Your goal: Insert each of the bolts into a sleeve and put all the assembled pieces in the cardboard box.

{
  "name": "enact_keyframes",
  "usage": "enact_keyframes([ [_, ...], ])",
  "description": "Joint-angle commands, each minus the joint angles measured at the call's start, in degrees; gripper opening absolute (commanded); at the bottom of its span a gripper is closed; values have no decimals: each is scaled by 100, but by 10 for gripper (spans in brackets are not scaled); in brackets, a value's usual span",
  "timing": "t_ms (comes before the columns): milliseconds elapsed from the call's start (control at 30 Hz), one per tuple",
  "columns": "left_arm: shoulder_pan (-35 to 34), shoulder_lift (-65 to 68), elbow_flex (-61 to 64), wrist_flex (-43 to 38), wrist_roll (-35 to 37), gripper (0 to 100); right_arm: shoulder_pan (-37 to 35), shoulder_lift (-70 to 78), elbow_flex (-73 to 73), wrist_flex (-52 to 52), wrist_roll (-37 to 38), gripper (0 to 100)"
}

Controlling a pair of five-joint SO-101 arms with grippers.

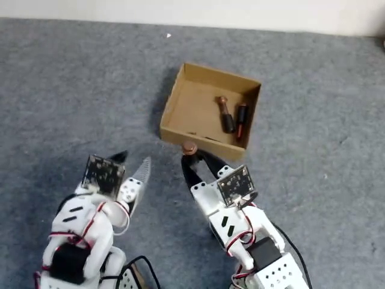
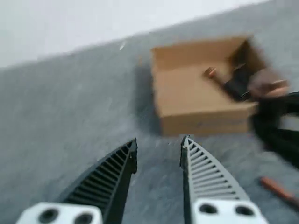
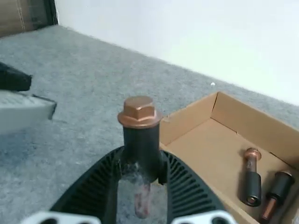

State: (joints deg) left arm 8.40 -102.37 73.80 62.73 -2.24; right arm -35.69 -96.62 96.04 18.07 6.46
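Sleeved bolt (image 3: 140, 140) tight in right gripper (image 1: 193, 158) above grey carpet (image 1: 72, 90), white wall (image 3: 187, 32) behind; left gripper (image 2: 159, 141) spread, empty.

High camera fixed above, looking steeply down, cardboard box (image 1: 192, 114) about mid-frame, seen from fairly far. Left wrist camera low, facing the box's near wall from well back. Right wrist camera low too, much nearer, looking over that wall into the box. All three share the box.

My right pincer (image 3: 140, 163) clamps over the lower half of the sleeve (image 3: 141, 140) — the bolt (image 3: 138, 112) tip past it is a blur. From above, my left arm (image 1: 78, 253) and right arm (image 1: 264, 265) run off the edge at six o'clock.
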Motion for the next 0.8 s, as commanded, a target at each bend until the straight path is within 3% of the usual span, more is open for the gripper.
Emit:
enact_keyframes([
  [0, -629, -4, 664, -316, -62, 171, 66, -48, 708, -22, 44, 6],
  [333, -1191, 48, 2352, -1837, -44, 171, 92, -75, 699, -22, 26, 5],
  [500, -1191, 4, 2343, -1477, -26, 155, 567, -84, 699, -22, 9, 5],
  [667, -1182, 4, 2343, -1451, -53, 2, 1209, -75, 286, -22, 9, 5],
  [767, -1182, 4, 2343, -1451, -53, 14, 1385, -31, -92, -22, 18, 5],
])
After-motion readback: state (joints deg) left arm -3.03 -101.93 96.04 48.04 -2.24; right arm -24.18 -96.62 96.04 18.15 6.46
